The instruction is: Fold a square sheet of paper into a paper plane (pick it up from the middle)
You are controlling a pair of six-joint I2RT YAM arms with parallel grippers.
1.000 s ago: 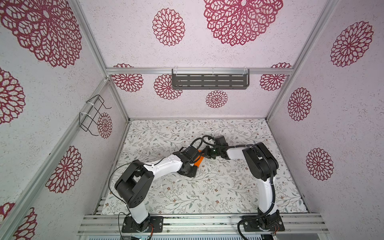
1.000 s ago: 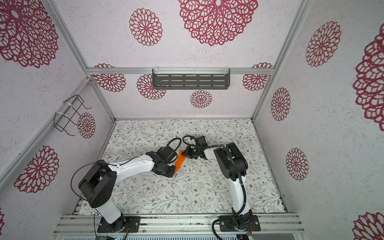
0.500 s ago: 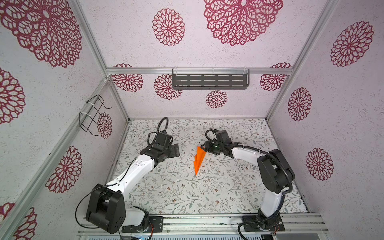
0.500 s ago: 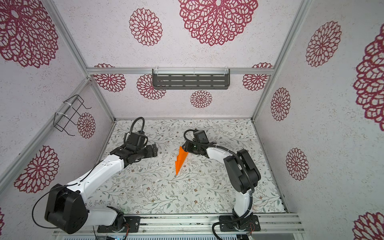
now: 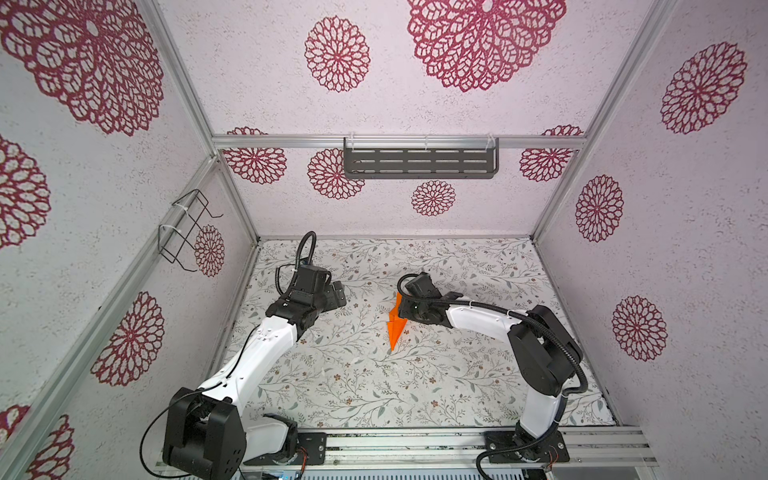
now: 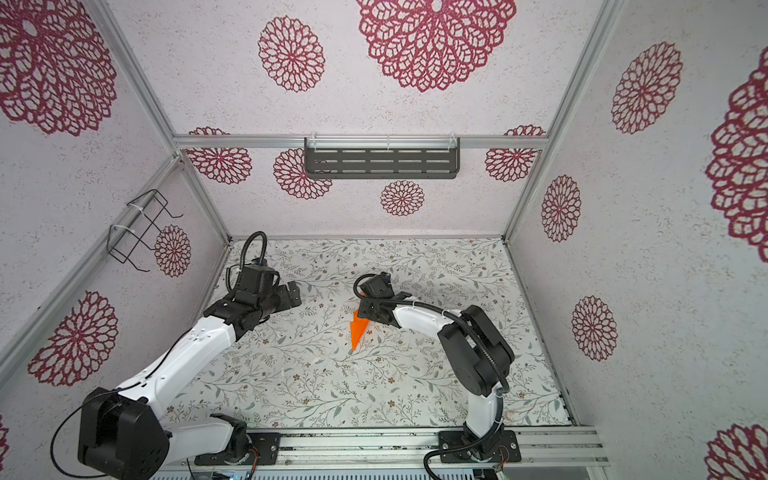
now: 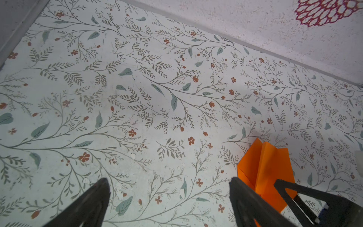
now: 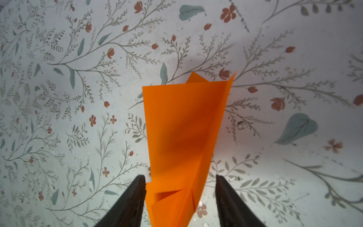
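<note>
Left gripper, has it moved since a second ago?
Yes. The left gripper has drawn away from the paper plane, leftward toward the left wall, and stands open.

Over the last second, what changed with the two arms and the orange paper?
The left gripper left the plane, opened wide and swung away left, toward the back wall. The right gripper opened too; the plane now lies on the table between its jaws, seemingly released. The plane itself barely shifted; shelf and rack stayed put.
</note>
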